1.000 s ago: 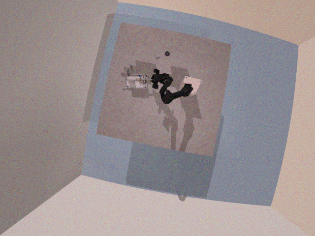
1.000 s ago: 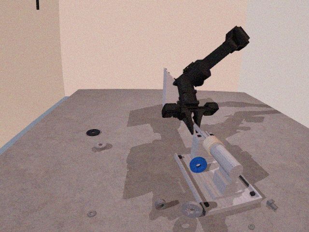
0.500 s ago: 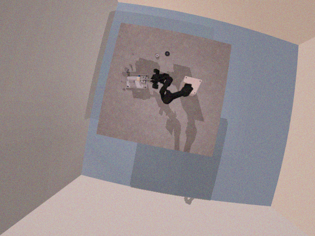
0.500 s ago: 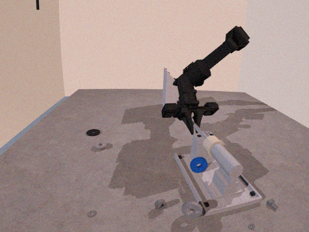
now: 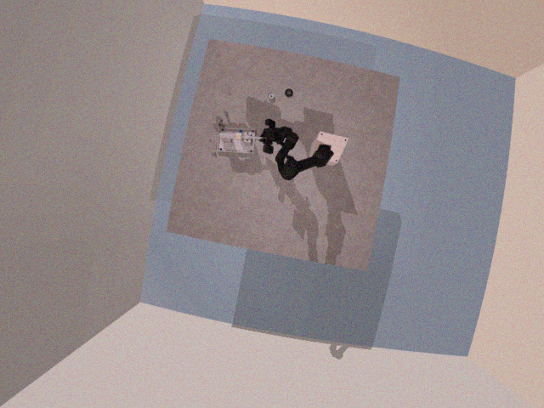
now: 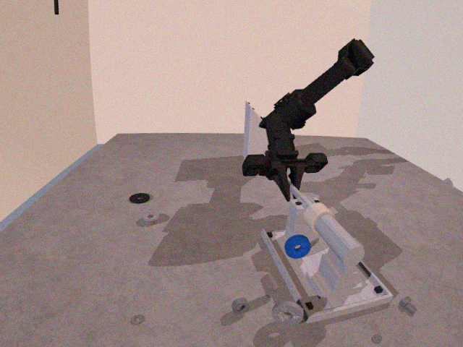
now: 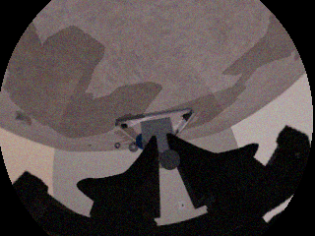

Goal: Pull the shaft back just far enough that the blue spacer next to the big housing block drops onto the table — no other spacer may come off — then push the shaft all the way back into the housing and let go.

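My gripper [image 5: 263,138] [image 6: 293,193] [image 7: 160,138] is shut on the thin grey shaft [image 5: 257,138] [image 6: 295,191]; the shaft's round end [image 7: 170,159] shows between the fingers in the wrist view. The shaft runs over an upright post to the big pale housing [image 5: 226,135] [image 6: 338,238]. A cream ring [image 5: 238,136] [image 6: 313,216] sits around the shaft line against the housing's near end. The blue spacer [image 5: 240,130] [image 6: 295,239] [image 7: 139,142] is off the shaft, tilted up at the long side rail of the base frame. Whether other spacers sit on the shaft is hard to tell.
The white base frame [image 5: 218,144] [image 6: 347,311] carries the housing and post. A black ring [image 5: 288,94] [image 6: 139,197] and a pale ring [image 5: 270,95] [image 6: 150,217] lie apart. Grey rings [image 6: 239,305] [image 6: 278,314] and a bolt [image 6: 407,306] lie around the frame's far end from the arm.
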